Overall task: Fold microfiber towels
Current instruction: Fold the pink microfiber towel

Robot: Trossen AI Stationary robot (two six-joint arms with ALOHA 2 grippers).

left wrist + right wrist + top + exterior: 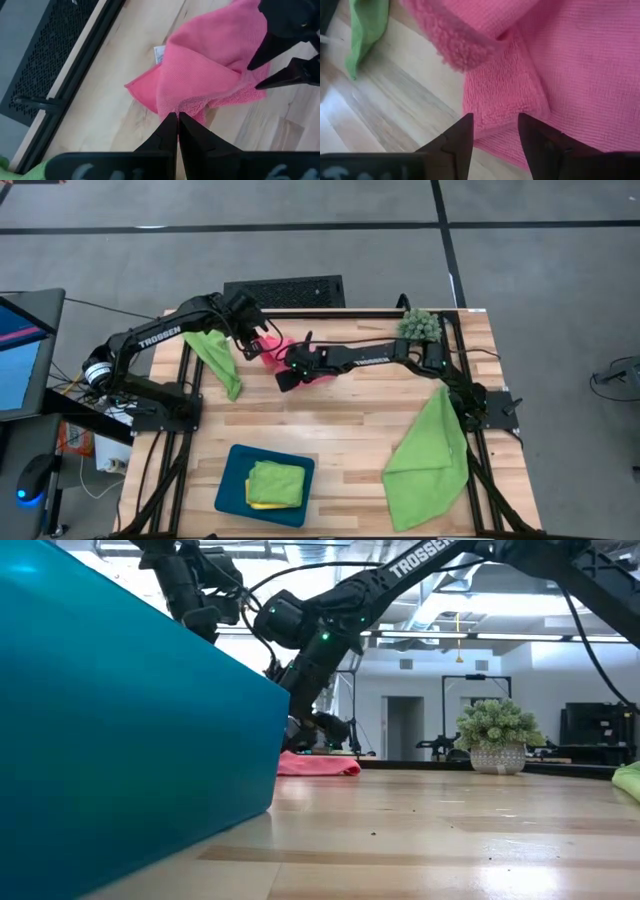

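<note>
The hot pink microfiber towel [318,370] lies crumpled near the far edge of the tabletop [340,430], between the two arms, with a small white tag [159,54] showing at its edge in the left wrist view. The left gripper [177,122] hangs right over one pink fold with its fingers pressed together; no cloth is pinched between them. The right gripper [495,132] sits low at the towel's other side, fingers apart, with a fluffy pink edge lying between them but not clamped. A limp lime green towel [216,358] lies beside the left arm near the far left corner, and a larger lime green towel [428,455] is spread toward the right edge, its lower part lying flat on the tabletop. The middle and near stretch of the tabletop between these cloths is bare wood. Near the front edge stands a dark teal tray [232,480] holding a folded lime green towel [276,480] on top of a folded yellow towel [262,505], of which only the edge shows. A small spiky green plant [420,326] stands at the far right corner. "TROSSEN" is printed in white on both arms.
</note>
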